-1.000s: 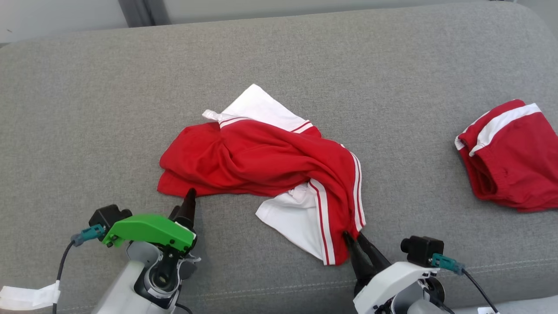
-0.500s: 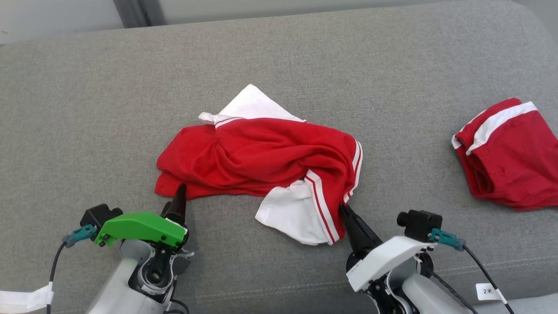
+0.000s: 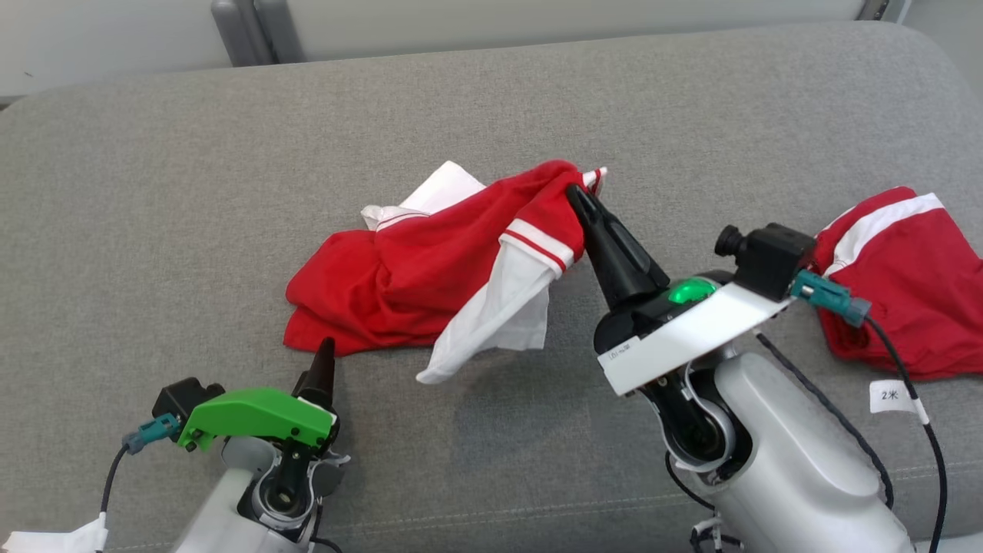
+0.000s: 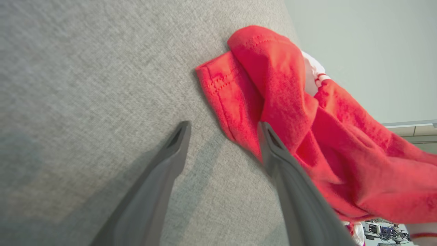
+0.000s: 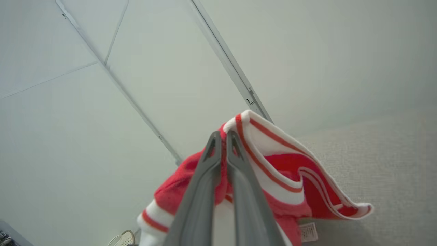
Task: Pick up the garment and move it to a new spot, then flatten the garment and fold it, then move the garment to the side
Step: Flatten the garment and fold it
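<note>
The garment (image 3: 407,276) is a red shirt with white, red-striped sleeves, crumpled at the middle of the grey cushion (image 3: 230,153). My right gripper (image 3: 574,192) is shut on its striped edge and holds that part raised, with a white sleeve hanging below. In the right wrist view the closed fingers (image 5: 223,135) pinch the red-and-white cloth (image 5: 273,160). My left gripper (image 3: 319,361) stands open at the garment's near left corner. In the left wrist view, one finger of the left gripper (image 4: 223,124) lies against the red hem (image 4: 273,89) and the other rests over bare cushion.
A second red garment with a white band (image 3: 914,284) lies at the cushion's right end, just behind my right wrist. A pale wall runs behind the cushion's far edge. Bare grey fabric spreads to the left and along the front.
My right gripper closed on the garment's striped edge and lifted it up and away from me, dragging the right side of the garment with it. The left gripper stayed nearly still.
</note>
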